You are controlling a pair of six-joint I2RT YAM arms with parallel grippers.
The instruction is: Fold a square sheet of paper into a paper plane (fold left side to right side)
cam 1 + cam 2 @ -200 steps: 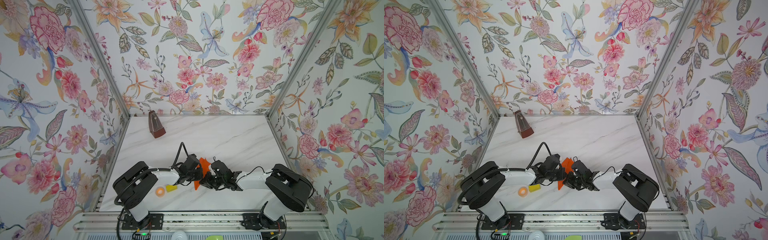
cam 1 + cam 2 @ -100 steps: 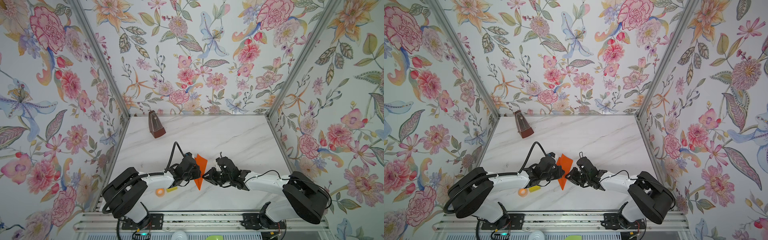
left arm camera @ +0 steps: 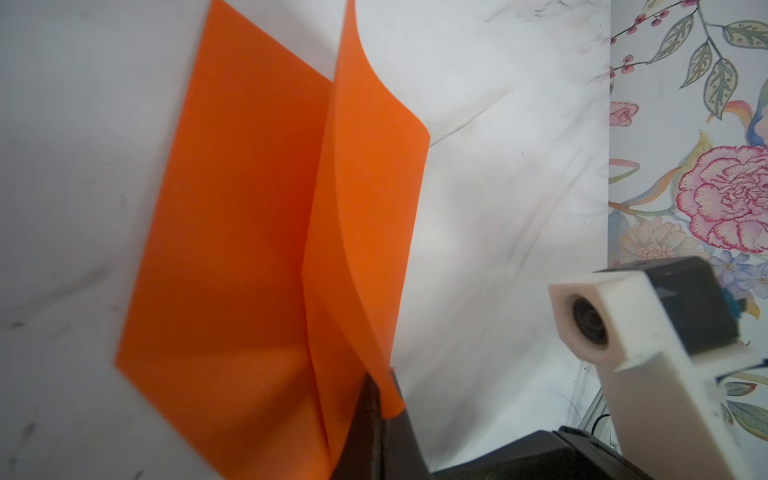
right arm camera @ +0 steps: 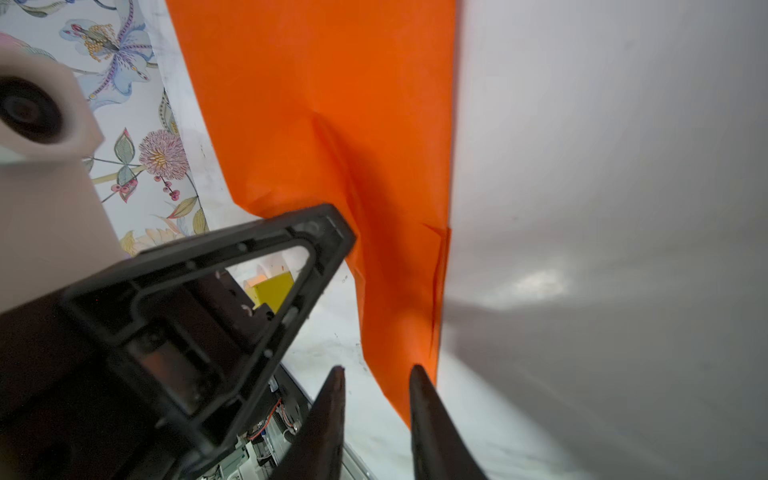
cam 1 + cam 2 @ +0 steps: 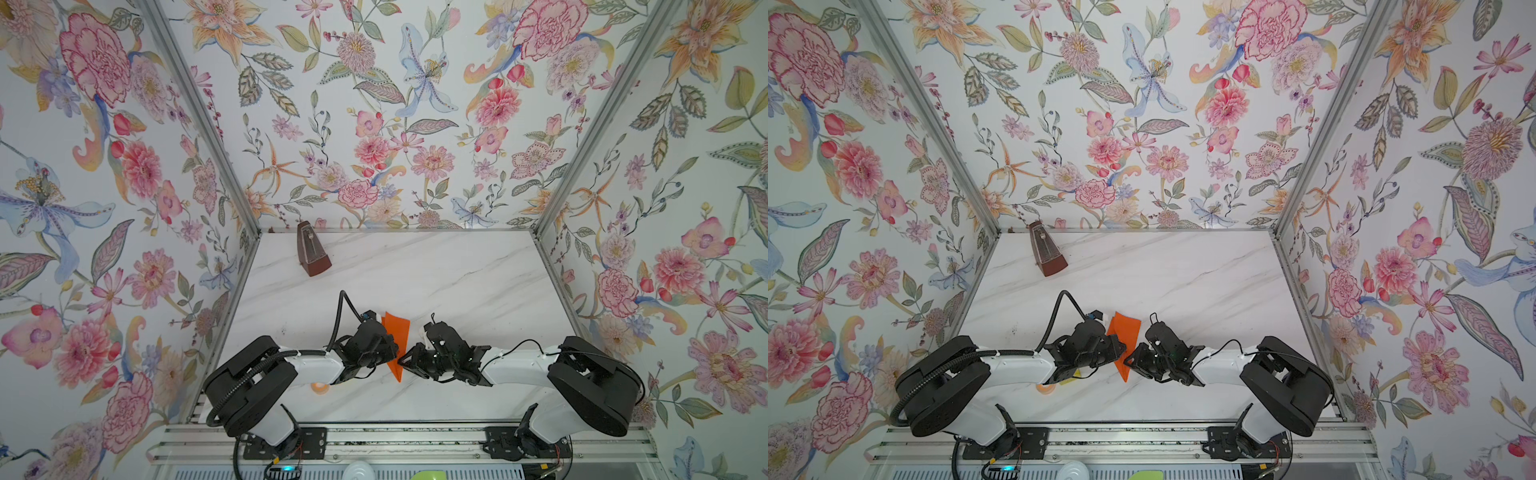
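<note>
Creased orange paper sheet (image 5: 397, 332) near the front middle of the marble tabletop (image 5: 457, 282), narrow and pointed, pointed end toward the front edge. Same spot in both top views, sheet (image 5: 1126, 332) between the two grippers.

Clamped tight on a lifted flap of the sheet (image 3: 232, 249): left gripper (image 3: 376, 384). Lower layer flat on the table (flap curls up and away from the fingers).

Released: right gripper (image 4: 376, 372), jaws parted with a clear gap and nothing between. Paper tip (image 4: 399, 374) just beside one fingertip (image 4: 417, 386); cannot tell if touching.

Yellow block (image 4: 272, 291) seen through the left gripper's frame in the right wrist view. Orange tape ring (image 5: 320, 387) on the table, partly hidden under the left arm. Brown metronome (image 5: 313, 255) upright at back left, well apart from the paper. Floral wallpaper on three sides.
</note>
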